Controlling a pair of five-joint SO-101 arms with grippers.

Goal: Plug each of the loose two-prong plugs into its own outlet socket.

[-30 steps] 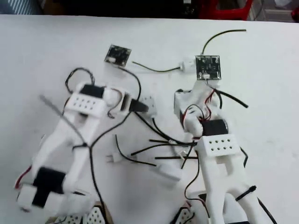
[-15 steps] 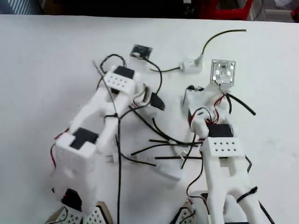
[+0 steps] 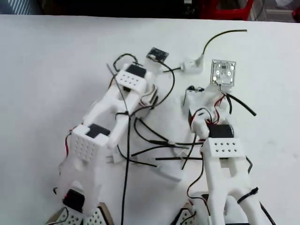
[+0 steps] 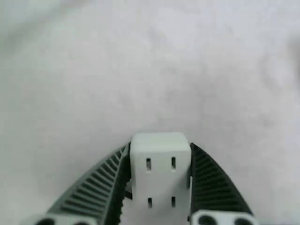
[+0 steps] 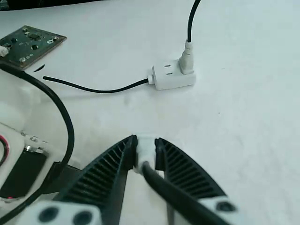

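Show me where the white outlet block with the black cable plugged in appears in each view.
High view: the outlet block lies on the table between the two arms' wrist ends.
Right wrist view: the outlet block lies beyond the right gripper, which holds a plug.
Left wrist view: the left gripper holds a different socket block.
Shared landmark: the circuit board, in the high and right wrist views.
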